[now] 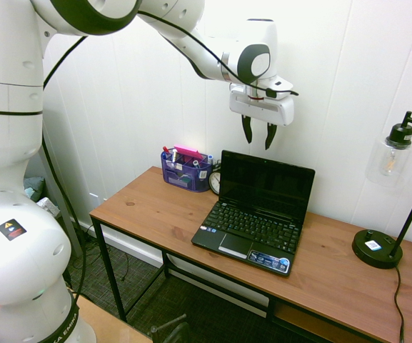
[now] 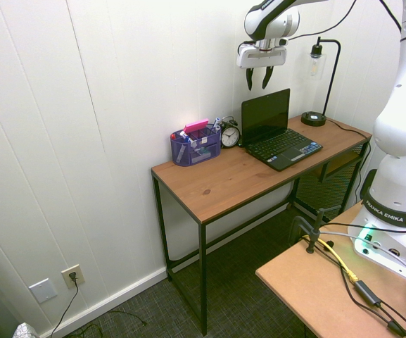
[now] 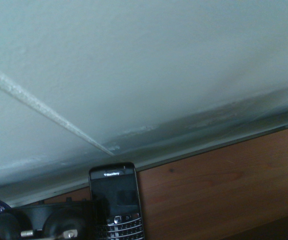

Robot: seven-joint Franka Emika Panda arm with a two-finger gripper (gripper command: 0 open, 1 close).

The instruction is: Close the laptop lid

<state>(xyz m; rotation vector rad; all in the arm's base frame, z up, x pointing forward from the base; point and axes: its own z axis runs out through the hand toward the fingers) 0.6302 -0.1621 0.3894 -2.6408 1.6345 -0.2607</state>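
Laptop lid (image 1: 266, 184) upright, pincer (image 1: 258, 144) above it

Clock directions are as seen in the first exterior view, with the laptop at the dial's centre. Nearest on the wooden desk (image 1: 148, 207) is the stickered palm rest (image 1: 245, 254), at 6 o'clock. Next comes the black keyboard (image 1: 252, 227), then the raised lid with its dark screen, at 12. Above the lid, also at 12, the pincer points downward, its two dark fingers apart, nothing between them, touching nothing. The lamp (image 1: 377, 249) stands at about 3:30, well apart from the laptop. At 10:30 is the round clock (image 1: 215, 181), partly hidden by the lid; just beyond, at 10, sits the purple organizer (image 1: 184, 175). The wrist view shows a BlackBerry phone (image 3: 116, 197) near the wall (image 3: 158, 75).
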